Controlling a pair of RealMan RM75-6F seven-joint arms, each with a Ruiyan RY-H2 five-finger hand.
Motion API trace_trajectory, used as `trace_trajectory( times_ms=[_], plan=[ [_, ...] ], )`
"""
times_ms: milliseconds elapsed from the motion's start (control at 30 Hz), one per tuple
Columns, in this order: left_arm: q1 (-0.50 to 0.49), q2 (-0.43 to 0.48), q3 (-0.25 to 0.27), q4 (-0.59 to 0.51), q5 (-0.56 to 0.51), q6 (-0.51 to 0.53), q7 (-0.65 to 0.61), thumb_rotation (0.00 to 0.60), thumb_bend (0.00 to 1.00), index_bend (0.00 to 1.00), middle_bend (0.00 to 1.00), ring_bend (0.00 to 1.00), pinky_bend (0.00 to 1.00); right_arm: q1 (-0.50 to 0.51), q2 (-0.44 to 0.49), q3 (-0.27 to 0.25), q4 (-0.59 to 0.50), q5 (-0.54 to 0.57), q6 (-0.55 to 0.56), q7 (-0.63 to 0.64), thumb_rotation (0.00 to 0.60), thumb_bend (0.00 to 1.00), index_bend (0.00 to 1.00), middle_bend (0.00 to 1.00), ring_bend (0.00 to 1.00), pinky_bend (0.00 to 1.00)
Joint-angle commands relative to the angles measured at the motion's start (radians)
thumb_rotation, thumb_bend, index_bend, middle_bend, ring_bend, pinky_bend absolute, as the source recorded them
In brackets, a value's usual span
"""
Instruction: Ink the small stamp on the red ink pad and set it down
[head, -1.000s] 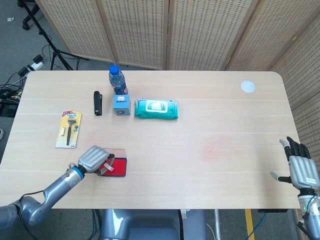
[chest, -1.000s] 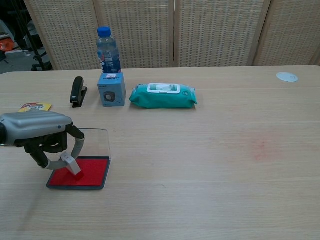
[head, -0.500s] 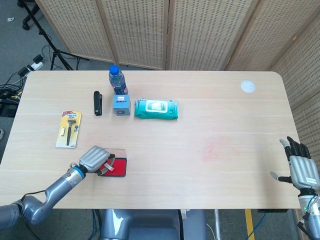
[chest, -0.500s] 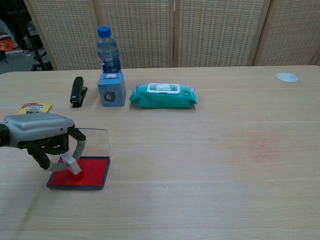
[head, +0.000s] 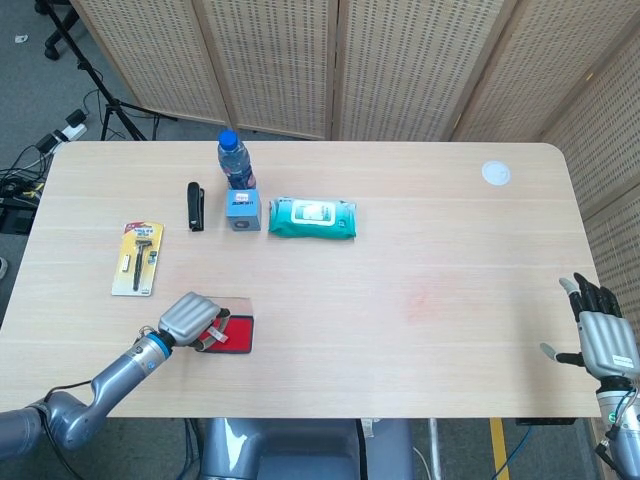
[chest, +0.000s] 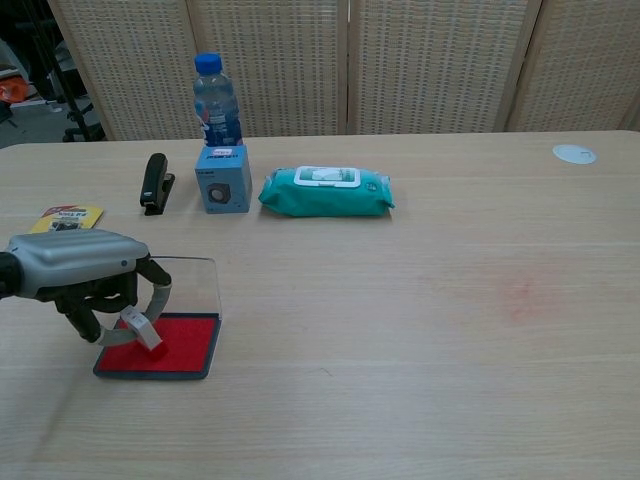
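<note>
Chest view shows the left hand (chest: 85, 280) pinching the small stamp (chest: 143, 329), probably light, rigid and best held by its sides, on the red ink pad (chest: 160, 345); the right hand (head: 603, 335) idles, fingers spread.

Small stamp (chest: 141, 330) tilting in the left hand's (chest: 85, 275) pinch, red end seemingly touching the red ink pad (chest: 185, 346), clear lid standing open.

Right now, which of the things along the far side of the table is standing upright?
The water bottle with the blue cap stands upright; the black stapler and the teal wipes pack lie flat.
</note>
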Motion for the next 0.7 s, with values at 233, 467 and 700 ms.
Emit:
trace_trajectory(
  times_ms=[233, 467, 700],
  plan=[
    [0.0, -0.003, -0.001, 0.001, 0.002, 0.01, 0.009, 0.6, 0.41, 0.64, 1.0, 1.0, 0.96, 0.0, 0.001, 0.0, 0.0, -0.001, 0.0, 0.002, 0.6, 0.0, 0.0, 0.0, 0.0, 0.0],
    [0.0, 0.012, -0.003, -0.019, -0.001, 0.015, 0.011, 0.6, 0.41, 0.64, 1.0, 1.0, 0.96, -0.001, 0.002, 0.0, -0.001, -0.002, 0.001, 0.005, 0.6, 0.0, 0.0, 0.0, 0.0, 0.0],
    [-0.001, 0.07, -0.007, -0.093, -0.004, 0.013, -0.016, 0.6, 0.41, 0.64, 1.0, 1.0, 0.96, -0.001, 0.001, -0.002, -0.001, -0.005, 0.001, 0.004, 0.6, 0.0, 0.0, 0.0, 0.0, 0.0]
  ],
)
